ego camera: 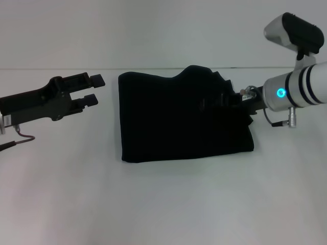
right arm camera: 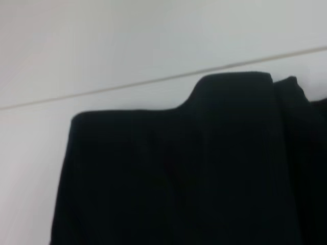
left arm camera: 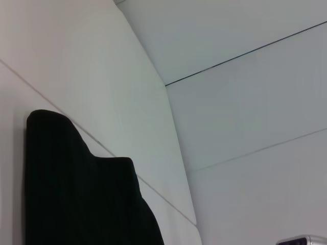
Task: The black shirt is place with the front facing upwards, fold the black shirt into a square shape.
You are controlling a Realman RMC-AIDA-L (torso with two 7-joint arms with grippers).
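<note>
The black shirt [ego camera: 173, 120] lies folded into a rough rectangle on the white tabletop [ego camera: 163, 204], in the middle of the head view. Its near edge and left edge are fairly straight; along the far edge a bump of cloth rises toward the right side, and the right edge is bunched and uneven.

The left gripper [ego camera: 93, 89] hovers just to the left of the shirt's far left corner, apart from the cloth. Its two fingers [ego camera: 96, 78] are spread with a clear gap between them and nothing in that gap; the tips point toward the shirt. The left wrist view shows the shirt [left arm camera: 76, 199] as a dark shape ahead of the fingers, against the tabletop and the pale wall.

The right gripper [ego camera: 227, 102] reaches in from the right, over the shirt's bunched right edge. It is black against black cloth, so whether it has hold of the shirt cannot be told. In the right wrist view the shirt [right arm camera: 179, 173] fills most of the frame, lying just ahead of the gripper.
</note>
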